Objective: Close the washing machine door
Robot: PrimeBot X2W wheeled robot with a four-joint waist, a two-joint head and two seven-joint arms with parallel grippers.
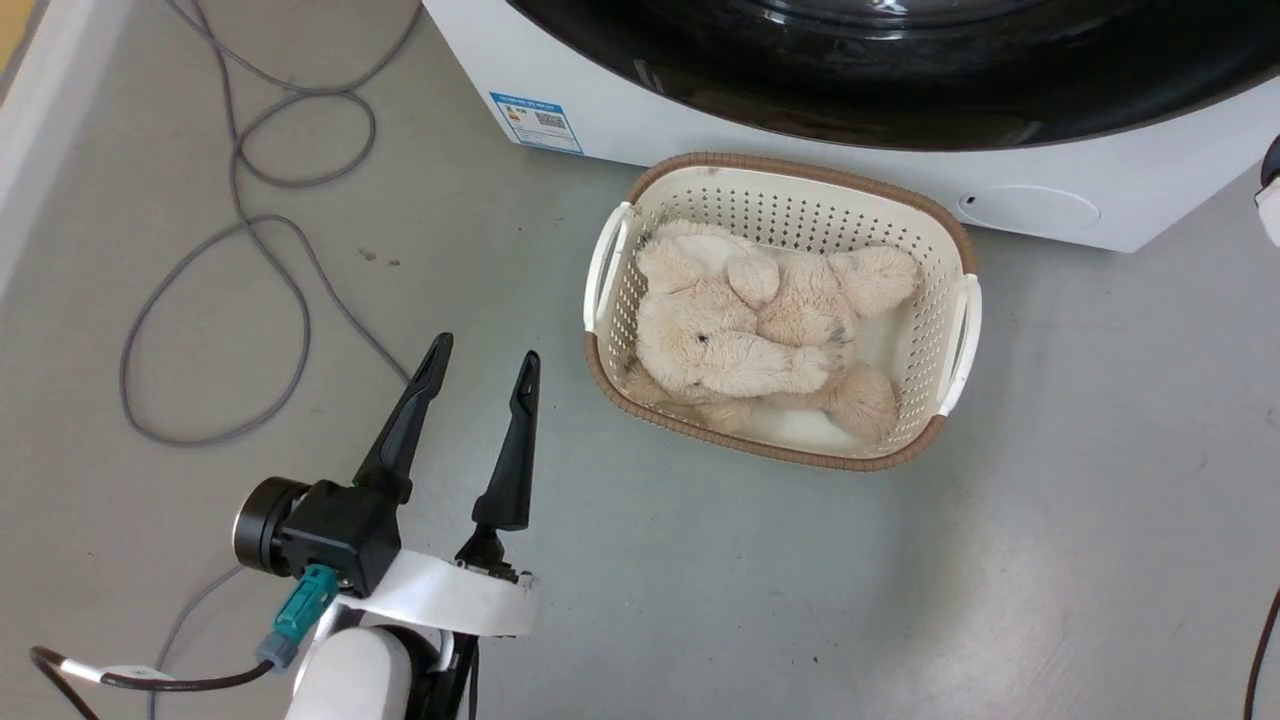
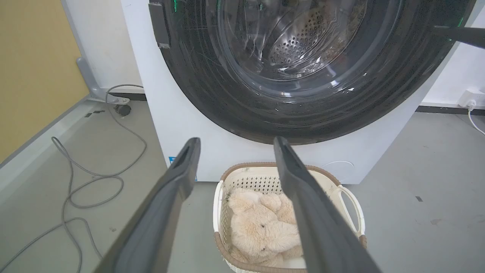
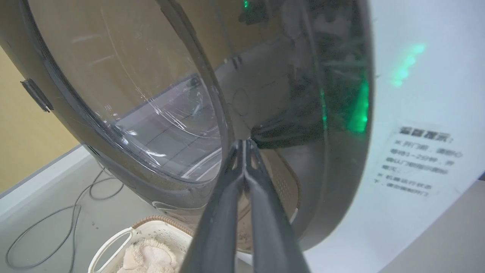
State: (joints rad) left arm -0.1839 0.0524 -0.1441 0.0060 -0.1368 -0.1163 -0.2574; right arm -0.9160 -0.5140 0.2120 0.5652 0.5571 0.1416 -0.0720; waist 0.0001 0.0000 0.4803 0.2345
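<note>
A small blue label (image 1: 535,122) sits low on the white front of the washing machine (image 1: 760,125); its print is too small to read; a white notice (image 3: 416,161) beside the door carries blurred Chinese characters I cannot make out. The washing machine door (image 2: 212,87) is round, with a glossy black ring and a bulging clear window showing the perforated drum; it seems to lie against the machine's front, above a cream basket (image 1: 780,165) holding a plush toy (image 1: 740,330). My left gripper (image 1: 485,350) hangs with its fingers spread wide, empty; my right gripper (image 3: 244,142) has its tips pinched together on nothing, against the door's dark ring.
</note>
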